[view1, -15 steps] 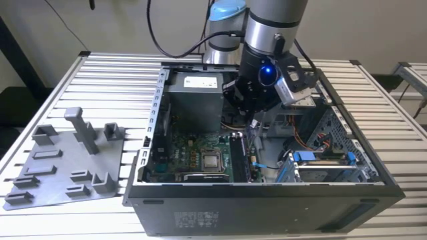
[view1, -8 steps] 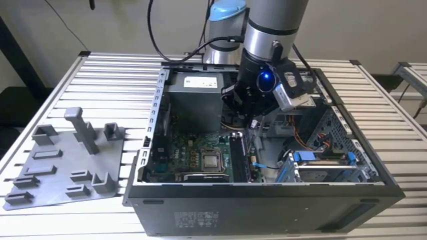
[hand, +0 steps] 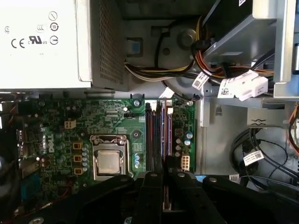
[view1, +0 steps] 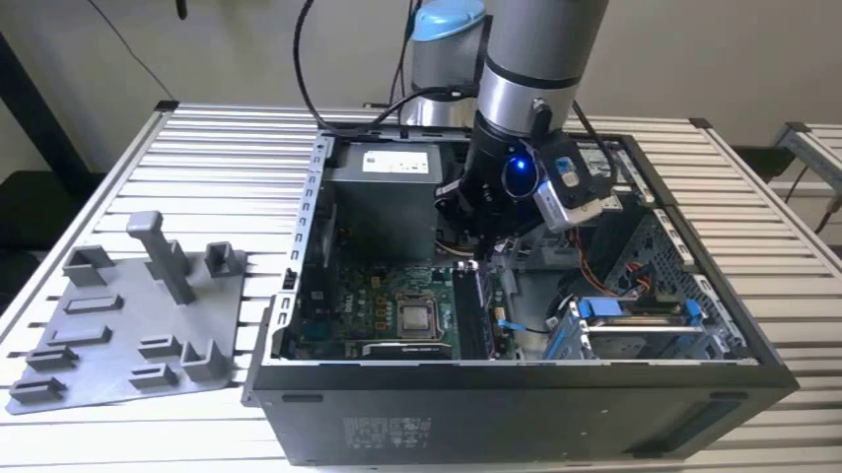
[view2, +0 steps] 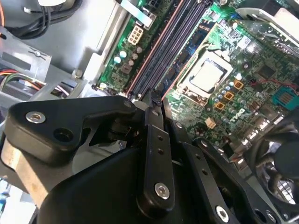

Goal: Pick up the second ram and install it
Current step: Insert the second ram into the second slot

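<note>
My gripper reaches down into the open computer case, over the far end of the memory slots. In the first wrist view its two black fingers stand close together on a thin edge-on strip, the second ram, in line with the slots on the green motherboard. The second wrist view has the gripper at the near end of the long dark slots. Much of the ram shows beyond the fingers.
The silver processor sits beside the slots. The power supply and bundled cables lie beyond them, with a drive cage at the exterior view's right. A grey fixture plate with pegs lies on the slatted table outside the case.
</note>
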`<state>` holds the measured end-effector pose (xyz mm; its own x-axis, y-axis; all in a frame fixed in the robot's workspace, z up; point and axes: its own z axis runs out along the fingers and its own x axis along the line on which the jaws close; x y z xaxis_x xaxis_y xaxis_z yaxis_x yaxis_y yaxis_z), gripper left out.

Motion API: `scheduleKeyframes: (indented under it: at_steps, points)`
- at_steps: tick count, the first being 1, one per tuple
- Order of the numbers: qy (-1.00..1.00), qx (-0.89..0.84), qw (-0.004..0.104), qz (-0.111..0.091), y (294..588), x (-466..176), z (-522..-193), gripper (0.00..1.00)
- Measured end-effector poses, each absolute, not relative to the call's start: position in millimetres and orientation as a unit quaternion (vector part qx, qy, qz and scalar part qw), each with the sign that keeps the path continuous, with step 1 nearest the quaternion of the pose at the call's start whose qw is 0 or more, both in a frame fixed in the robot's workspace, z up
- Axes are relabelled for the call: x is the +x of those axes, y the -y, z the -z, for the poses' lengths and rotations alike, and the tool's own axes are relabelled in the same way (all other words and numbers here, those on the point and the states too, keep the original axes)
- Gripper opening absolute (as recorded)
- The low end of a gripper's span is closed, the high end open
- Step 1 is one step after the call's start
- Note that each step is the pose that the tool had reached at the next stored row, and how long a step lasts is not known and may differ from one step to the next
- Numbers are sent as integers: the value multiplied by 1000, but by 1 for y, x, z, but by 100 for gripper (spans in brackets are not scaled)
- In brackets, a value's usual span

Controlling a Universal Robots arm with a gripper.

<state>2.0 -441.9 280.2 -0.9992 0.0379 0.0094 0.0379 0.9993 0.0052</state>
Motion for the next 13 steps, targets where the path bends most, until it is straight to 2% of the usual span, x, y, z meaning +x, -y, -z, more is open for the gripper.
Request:
scheduleKeyframes:
  at_steps: [13]
  points:
    - [1000, -19, 7, 3, 444, -4, -257, 14]
